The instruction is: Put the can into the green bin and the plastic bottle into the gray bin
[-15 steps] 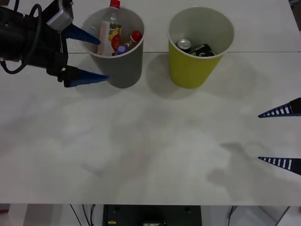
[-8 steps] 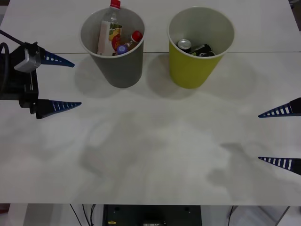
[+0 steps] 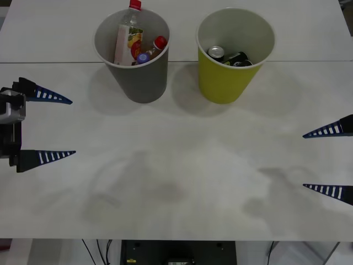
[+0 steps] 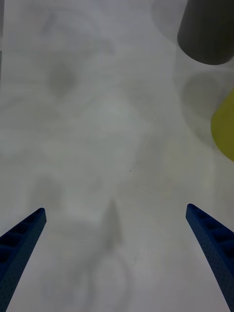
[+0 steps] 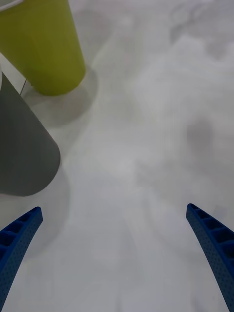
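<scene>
The gray bin (image 3: 132,55) stands at the back left of the table and holds a plastic bottle (image 3: 128,37) with a red cap, plus other small bottles. Beside it to the right, the green bin (image 3: 234,55) holds the can (image 3: 215,53) and another dark can. My left gripper (image 3: 63,127) hangs open and empty at the table's left edge, well away from the gray bin (image 5: 22,151). My right gripper (image 3: 325,160) is open and empty at the right edge. The green bin (image 5: 41,44) also appears in the left wrist view, and both the green bin (image 4: 225,124) and the gray bin (image 4: 207,31) in the right wrist view.
The white table (image 3: 176,165) spreads wide and bare between the two grippers and in front of the bins. A seam (image 3: 309,61) runs across it level with the bins. A dark unit (image 3: 176,253) sits below the front edge.
My left gripper has drawn back from the gray bin's rim, moving left and toward the front, and stays open. The right arm has not moved.
</scene>
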### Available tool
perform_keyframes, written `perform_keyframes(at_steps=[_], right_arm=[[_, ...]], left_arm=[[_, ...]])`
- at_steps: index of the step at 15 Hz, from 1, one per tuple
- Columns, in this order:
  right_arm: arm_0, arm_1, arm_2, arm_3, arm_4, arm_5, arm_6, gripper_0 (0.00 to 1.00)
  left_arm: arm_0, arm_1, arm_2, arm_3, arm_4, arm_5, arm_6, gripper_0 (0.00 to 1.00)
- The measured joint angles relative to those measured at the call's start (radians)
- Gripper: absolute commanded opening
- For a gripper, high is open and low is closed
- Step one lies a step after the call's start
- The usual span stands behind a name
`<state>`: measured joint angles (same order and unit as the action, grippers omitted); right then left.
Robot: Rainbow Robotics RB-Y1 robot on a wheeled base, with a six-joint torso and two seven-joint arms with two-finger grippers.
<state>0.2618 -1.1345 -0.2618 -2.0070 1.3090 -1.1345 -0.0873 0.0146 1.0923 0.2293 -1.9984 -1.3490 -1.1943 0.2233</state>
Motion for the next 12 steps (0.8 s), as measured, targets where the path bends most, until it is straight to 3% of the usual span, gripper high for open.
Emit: perform_keyframes(at_steps=[4, 12], right_arm=[[0.000, 0.000, 0.000, 0.000, 0.000, 0.000, 0.000, 1.00], [0.000, 0.000, 0.000, 0.000, 0.000, 0.000, 0.000, 1.00]], left_arm=[[0.069, 0.003, 0.047, -0.010, 0.011, -0.037, -0.107, 1.00], [0.094, 0.003, 0.059, -0.025, 0.009, -0.064, -0.134, 1.00]])
